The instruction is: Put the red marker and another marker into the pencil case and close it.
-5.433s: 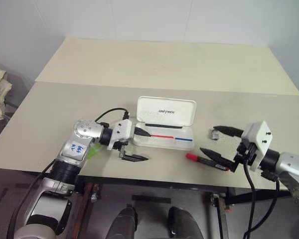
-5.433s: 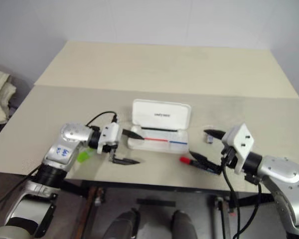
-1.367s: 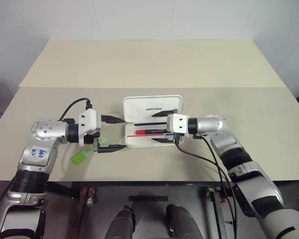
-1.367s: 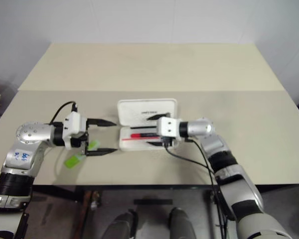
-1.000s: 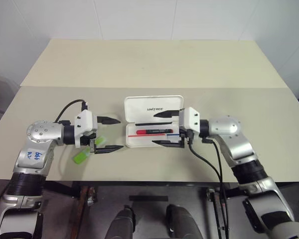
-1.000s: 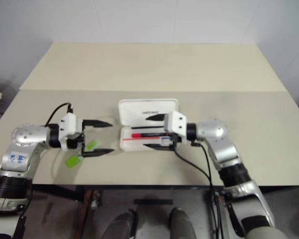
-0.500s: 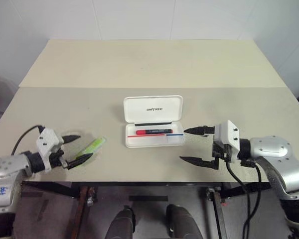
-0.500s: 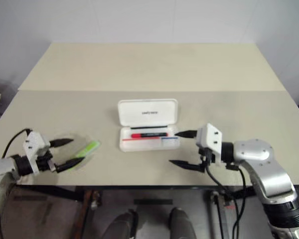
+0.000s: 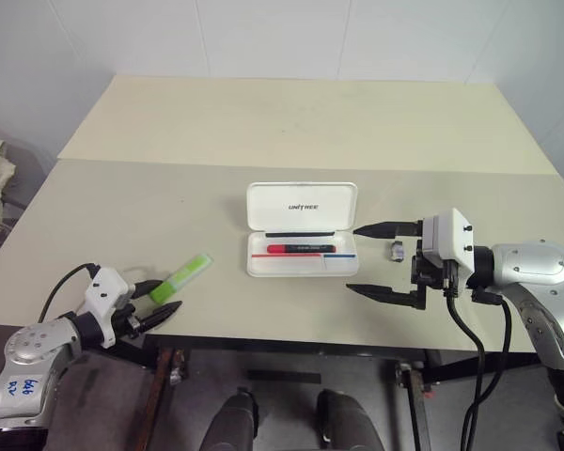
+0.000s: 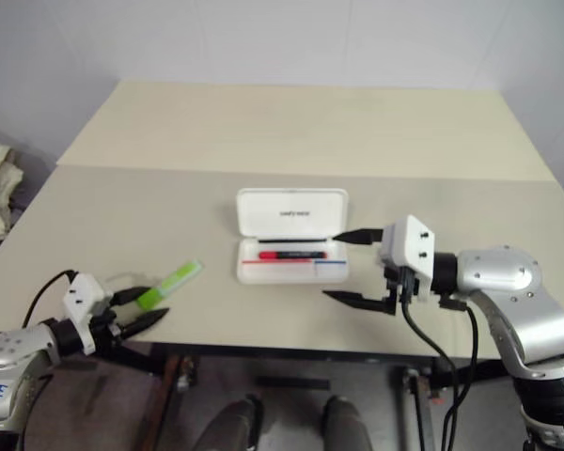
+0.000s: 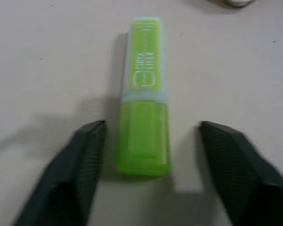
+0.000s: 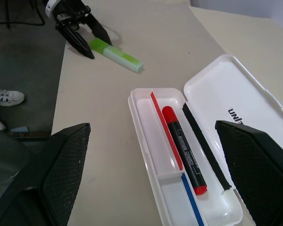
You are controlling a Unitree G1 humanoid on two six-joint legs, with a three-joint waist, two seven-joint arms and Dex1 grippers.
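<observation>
Now, with the red marker (image 9: 301, 249) lying in the open pencil case (image 9: 301, 206) mid-frame, the left gripper (image 11: 148, 141), jaws parted, is straddling the green highlighter (image 11: 144, 100) at lower left, needing only to squeeze, while the right gripper (image 9: 376, 259) is hanging wide open, empty.

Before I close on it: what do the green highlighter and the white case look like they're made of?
Green highlighter: looks like smooth plastic, with a paler, slightly see-through barrel under a solid lime cap and a soft sheen; probably rigid.

Pencil case: seems to be hard white plastic, glossy, with moulded rounded corners, a thin raised rim and printed lettering on the lid. Its tray holds the red marker.
</observation>
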